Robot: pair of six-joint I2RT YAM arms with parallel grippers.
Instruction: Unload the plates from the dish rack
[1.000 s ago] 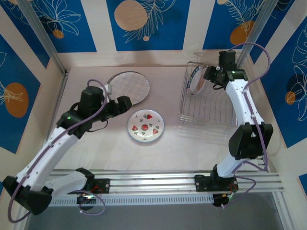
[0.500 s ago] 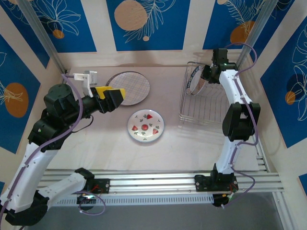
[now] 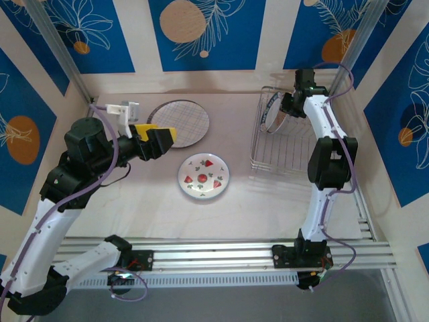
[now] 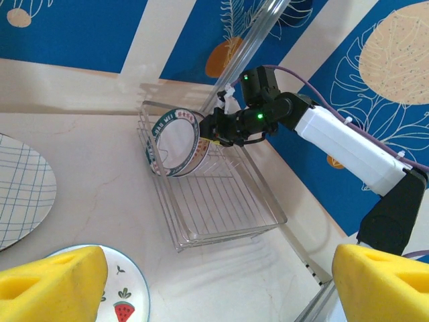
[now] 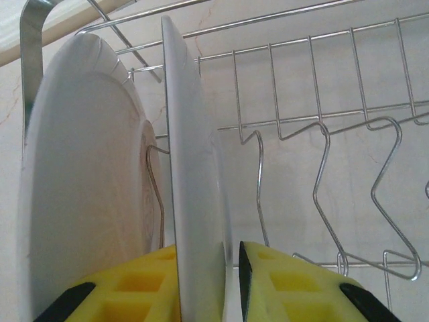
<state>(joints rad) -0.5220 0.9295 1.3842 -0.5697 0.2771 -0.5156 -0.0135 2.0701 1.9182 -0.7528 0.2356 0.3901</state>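
The silver wire dish rack stands at the back right with two plates upright in its far end. My right gripper reaches into it from above. In the right wrist view its yellow pads sit on either side of the nearer plate's rim, closing on it; a second white plate stands behind. The left wrist view shows the dark blue rim of a racked plate. My left gripper hangs open and empty above the table, beside the crosshatched plate and the fruit plate.
The rack's empty wire slots run to the right of the nearer plate. The back wall rises just behind the rack, with the right wall close beside it. Bare tabletop lies in front of the rack.
My right gripper's fingers have closed in on the plate's rim. The left arm has lifted away from the crosshatched plate and drawn back to the left, its gripper still open.
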